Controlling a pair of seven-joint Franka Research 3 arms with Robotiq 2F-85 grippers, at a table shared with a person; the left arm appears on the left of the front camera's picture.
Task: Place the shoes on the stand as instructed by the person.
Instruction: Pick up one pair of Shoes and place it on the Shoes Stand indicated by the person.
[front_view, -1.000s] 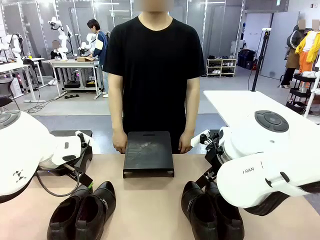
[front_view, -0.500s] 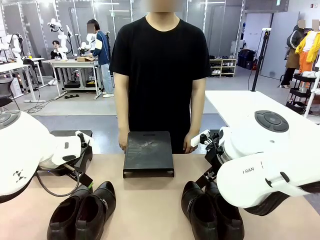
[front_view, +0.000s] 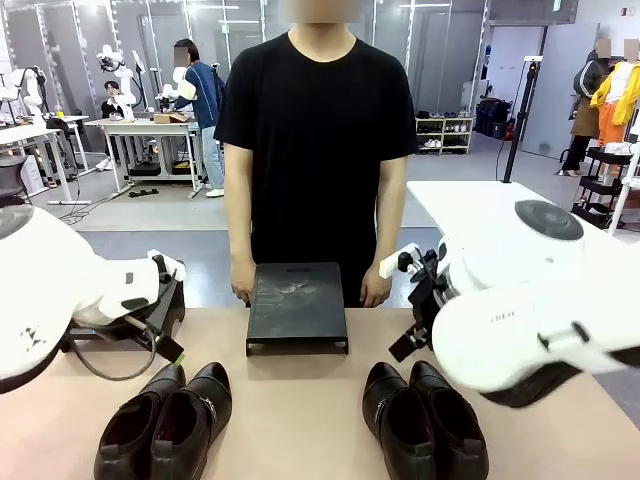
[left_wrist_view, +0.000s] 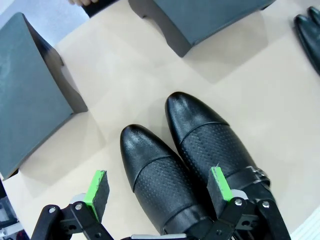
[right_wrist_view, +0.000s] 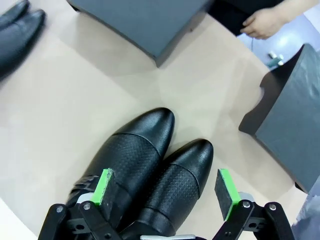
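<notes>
Shoes (front_view: 165, 425), heels cut off below; left gripper (left_wrist_view: 157, 175) and right gripper (right_wrist_view: 164, 176) spread

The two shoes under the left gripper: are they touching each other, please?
Touching. In the left wrist view the buckled shoe and its mate lie flank against flank, no table showing between them behind the toes.

Brightly, evenly lit from overhead. Softly shadowed on the bench (left_wrist_view: 125, 75) beside the stand (left_wrist_view: 215, 17) and shoes (left_wrist_view: 210, 150). Pale sheen on their glossy leather. Bowed at wrist-view edges; sharp nearby.
</notes>
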